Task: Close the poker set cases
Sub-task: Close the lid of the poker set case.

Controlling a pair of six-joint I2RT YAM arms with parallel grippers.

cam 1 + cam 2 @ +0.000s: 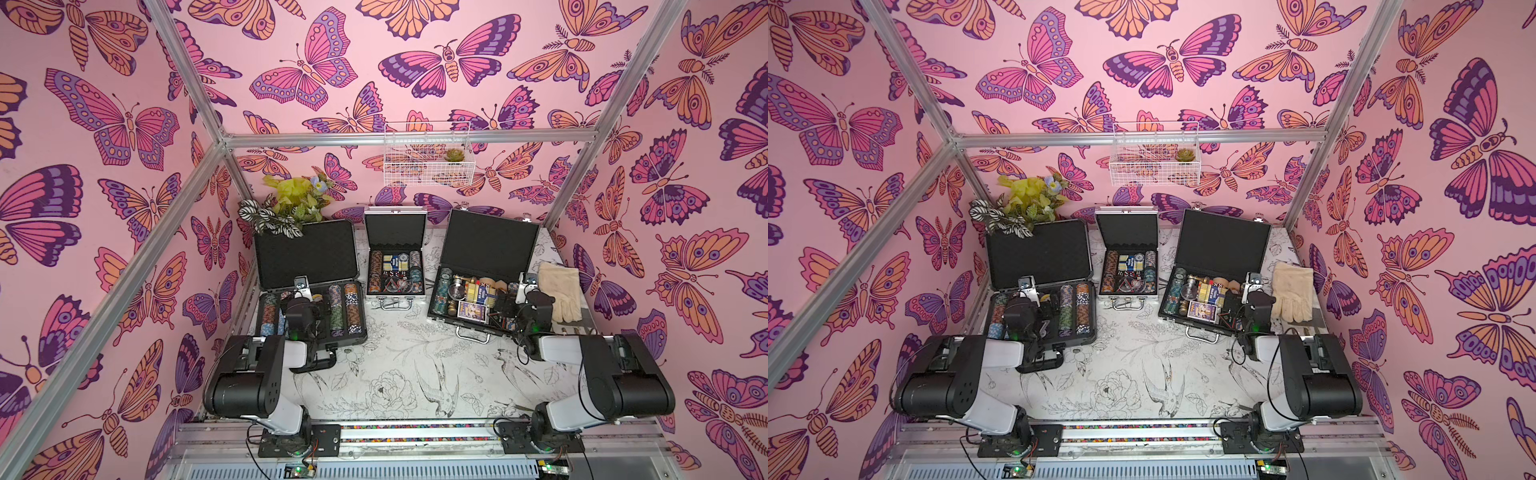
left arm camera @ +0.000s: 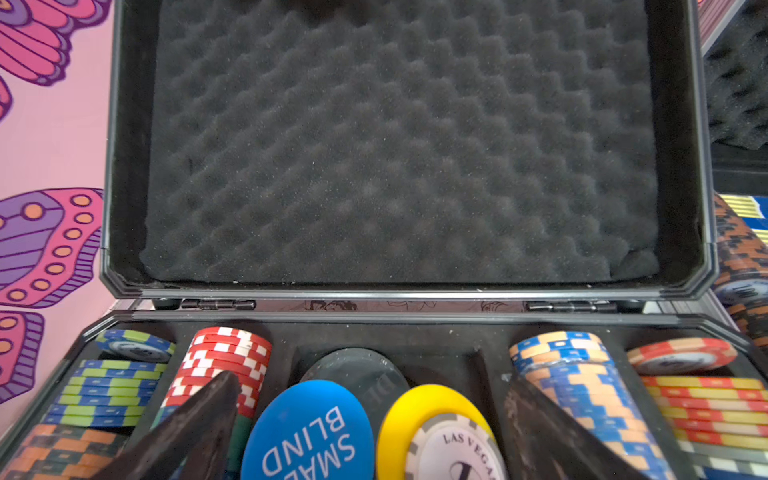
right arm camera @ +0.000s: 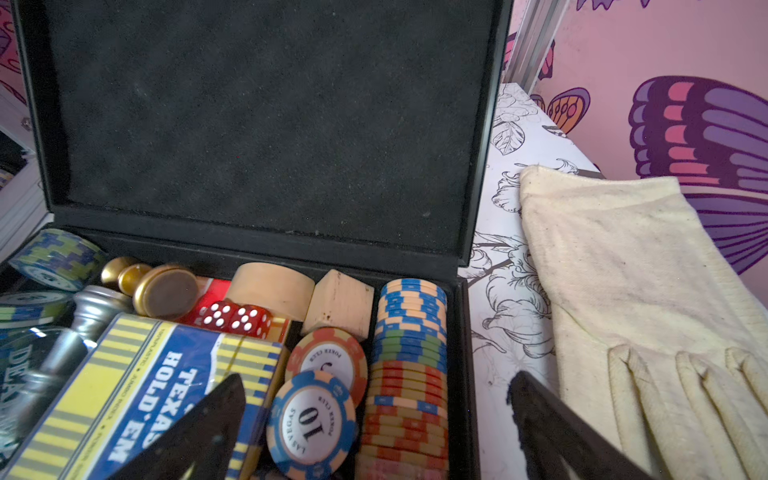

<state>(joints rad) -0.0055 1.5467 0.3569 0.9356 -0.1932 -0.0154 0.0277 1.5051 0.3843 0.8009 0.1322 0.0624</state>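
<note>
While all three lids stand raised, the left claw (image 2: 370,384) hangs spread wide and empty over the open dark-grey case (image 1: 307,253). The right claw (image 3: 376,380), equally wide and empty, hangs at the right end of the black case (image 1: 490,245), one finger past its wall, over the bench (image 1: 415,361) beside a cream glove (image 3: 623,270). Both top views show the silver case (image 1: 395,232) between the two; the wrist views catch only its edge. Legible: "BLIND" on a blue disc (image 2: 307,432), "LAS VEGAS" on a yellow-rimmed chip (image 2: 444,440), "TEXAS HOLD'EM" on a card box (image 3: 137,390), "10" on a blue-rimmed chip (image 3: 311,419).
</note>
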